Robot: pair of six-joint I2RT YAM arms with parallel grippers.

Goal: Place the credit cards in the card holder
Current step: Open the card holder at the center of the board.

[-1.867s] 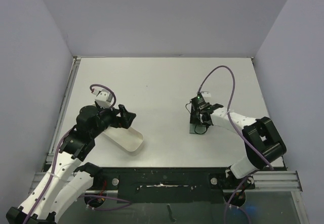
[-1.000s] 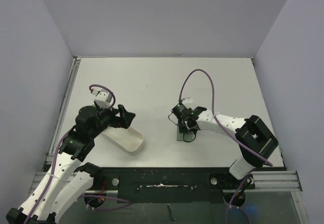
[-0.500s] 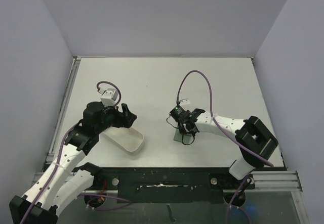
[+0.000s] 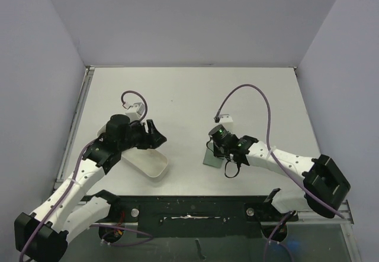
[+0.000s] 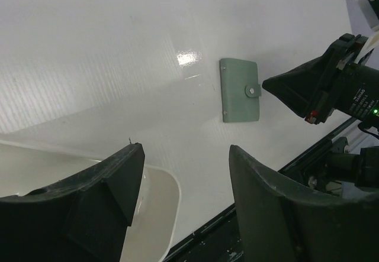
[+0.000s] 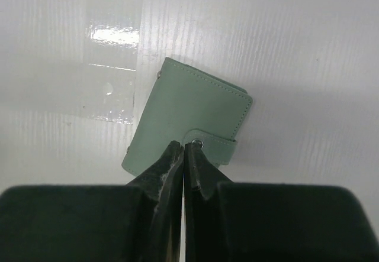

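The card holder [image 4: 210,158] [image 5: 239,90] [image 6: 186,120] is a folded sage-green wallet with a snap tab, lying closed and flat on the white table. My right gripper [image 4: 217,150] [image 6: 185,146] is shut with nothing between its jaws, its tips over the wallet's near edge right beside the snap. Whether they touch it I cannot tell. My left gripper [image 4: 156,136] [image 5: 185,151] is open and holds nothing, hovering over the right end of a white tray. The credit cards are out of view.
The white oblong tray [image 4: 146,163] [image 5: 169,212] lies at the left, under my left gripper. The table's black front rail [image 4: 189,206] runs some way in front of the wallet. Purple cables loop above both wrists. Grey walls enclose the table [image 4: 189,96].
My right gripper has shut and dragged the wallet a little leftward and nearer, and its elbow has swung right. My left gripper has moved right over the tray's end, its jaws narrowing.
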